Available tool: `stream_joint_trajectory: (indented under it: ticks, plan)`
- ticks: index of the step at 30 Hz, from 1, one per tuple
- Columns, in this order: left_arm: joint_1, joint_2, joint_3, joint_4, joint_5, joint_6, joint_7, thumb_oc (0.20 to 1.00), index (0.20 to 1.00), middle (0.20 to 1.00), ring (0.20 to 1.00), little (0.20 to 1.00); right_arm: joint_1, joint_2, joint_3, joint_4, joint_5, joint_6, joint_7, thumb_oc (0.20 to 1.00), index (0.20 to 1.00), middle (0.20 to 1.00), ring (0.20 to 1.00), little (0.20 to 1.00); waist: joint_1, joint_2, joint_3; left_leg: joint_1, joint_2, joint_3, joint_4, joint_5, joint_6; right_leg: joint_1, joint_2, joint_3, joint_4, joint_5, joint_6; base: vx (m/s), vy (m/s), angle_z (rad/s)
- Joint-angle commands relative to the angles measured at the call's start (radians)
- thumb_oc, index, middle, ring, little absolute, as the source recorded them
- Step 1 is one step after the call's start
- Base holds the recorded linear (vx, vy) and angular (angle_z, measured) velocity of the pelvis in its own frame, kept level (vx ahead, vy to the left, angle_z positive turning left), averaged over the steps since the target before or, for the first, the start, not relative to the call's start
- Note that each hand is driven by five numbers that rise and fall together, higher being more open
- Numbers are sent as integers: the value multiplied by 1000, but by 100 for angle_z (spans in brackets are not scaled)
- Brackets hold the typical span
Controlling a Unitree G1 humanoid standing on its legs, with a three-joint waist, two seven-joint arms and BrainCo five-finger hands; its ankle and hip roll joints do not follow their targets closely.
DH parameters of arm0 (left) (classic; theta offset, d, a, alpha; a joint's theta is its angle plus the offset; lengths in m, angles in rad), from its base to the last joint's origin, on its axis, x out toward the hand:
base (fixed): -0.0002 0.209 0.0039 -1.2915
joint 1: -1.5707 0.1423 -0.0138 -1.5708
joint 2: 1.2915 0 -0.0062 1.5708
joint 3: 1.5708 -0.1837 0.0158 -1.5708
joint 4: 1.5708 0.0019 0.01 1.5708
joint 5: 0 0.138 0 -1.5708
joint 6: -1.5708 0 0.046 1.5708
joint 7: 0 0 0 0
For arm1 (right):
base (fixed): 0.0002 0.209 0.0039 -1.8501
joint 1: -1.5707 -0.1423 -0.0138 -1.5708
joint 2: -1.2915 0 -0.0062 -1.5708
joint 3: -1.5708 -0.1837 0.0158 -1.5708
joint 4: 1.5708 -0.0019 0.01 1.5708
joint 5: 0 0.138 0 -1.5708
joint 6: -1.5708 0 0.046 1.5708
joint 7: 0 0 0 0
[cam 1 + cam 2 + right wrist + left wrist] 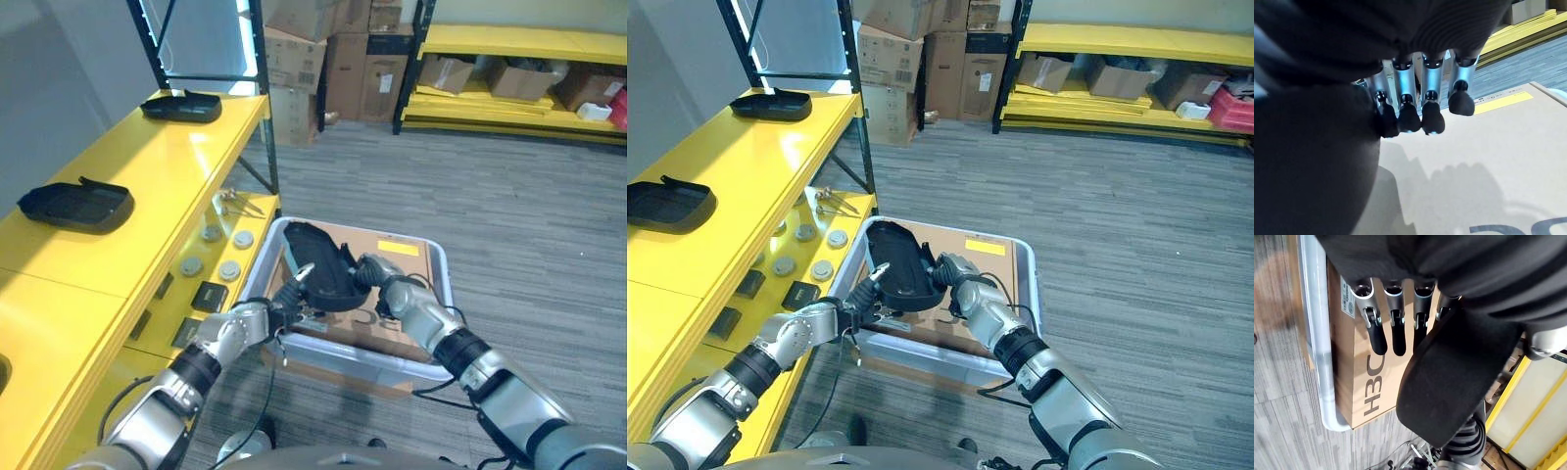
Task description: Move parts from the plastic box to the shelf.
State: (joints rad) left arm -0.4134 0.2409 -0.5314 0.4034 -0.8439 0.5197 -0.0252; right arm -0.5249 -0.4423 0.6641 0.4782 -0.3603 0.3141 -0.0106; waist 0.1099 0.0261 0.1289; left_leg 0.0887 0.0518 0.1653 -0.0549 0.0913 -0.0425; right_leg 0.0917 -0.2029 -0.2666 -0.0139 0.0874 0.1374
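Black moulded part (321, 266) is up over the plastic box (443, 284), being passed from the right hand to the left for the trip to the yellow shelf (147, 166), I'd guess. Left hand (284, 304) props its near end with fairly straight fingers, right hand (377, 279) presses the other side; whether its fingers curl round the edge is hard to tell. Two similar parts (76, 205) already sit on the shelf.
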Motion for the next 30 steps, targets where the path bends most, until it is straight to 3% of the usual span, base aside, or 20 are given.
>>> stream_joint_trajectory:
  ticks: [1,13,19,20,23,24,25,30]
  plan:
    - [-140,-124,-67,-26,-3,-122,-49,200,200,200,200,200,-143,73,76,-62,23,-47,-13,200,200,200,200,200,36,6,-44,-39,16,-48,40,-72,-18,7,-57,-74,89,-84,70,0,0,0]
    - [-165,-109,-66,-66,92,-162,-70,200,200,200,200,200,-139,96,60,-42,107,-27,-60,200,200,200,200,200,34,10,-49,-29,22,-43,40,-73,-22,14,-54,-74,90,-88,66,0,0,0]
    - [-180,-108,-66,-82,117,-221,-14,200,200,200,200,200,-136,114,34,-48,267,18,-118,200,200,200,200,200,31,11,-47,-25,26,-45,43,-72,-26,19,-52,-72,90,-92,64,0,0,0]
    - [-192,-108,-61,-98,124,-227,30,200,200,200,200,200,-137,131,13,-50,390,46,-170,200,200,200,200,200,30,13,-46,-19,30,-45,42,-70,-27,24,-51,-74,90,-92,62,0,0,0]
    - [-212,-105,-50,-105,160,-265,79,200,200,200,200,200,-151,155,-27,-56,539,85,-244,200,200,200,200,200,30,15,-44,-12,32,-47,41,-68,-30,32,-50,-75,88,-92,60,0,0,0]
    - [-218,-103,-47,-114,166,-276,98,200,200,200,200,200,-157,161,-40,-57,579,87,-280,526,526,526,526,526,32,16,-44,-11,33,-49,41,-68,-31,34,-50,-75,87,-92,60,0,0,0]
    - [-226,-98,-37,-128,162,-285,122,200,200,200,200,200,-166,167,-56,-56,615,92,-320,1000,1000,1000,1000,1000,34,17,-44,-10,33,-52,42,-68,-32,36,-50,-76,87,-93,59,0,0,0]
    - [-242,-69,35,-201,154,-273,192,200,200,200,200,200,-168,176,-125,-49,722,70,-421,1000,1000,1000,1000,1000,43,20,-52,-9,37,-53,42,-70,-31,42,-51,-80,81,-95,54,0,0,0]
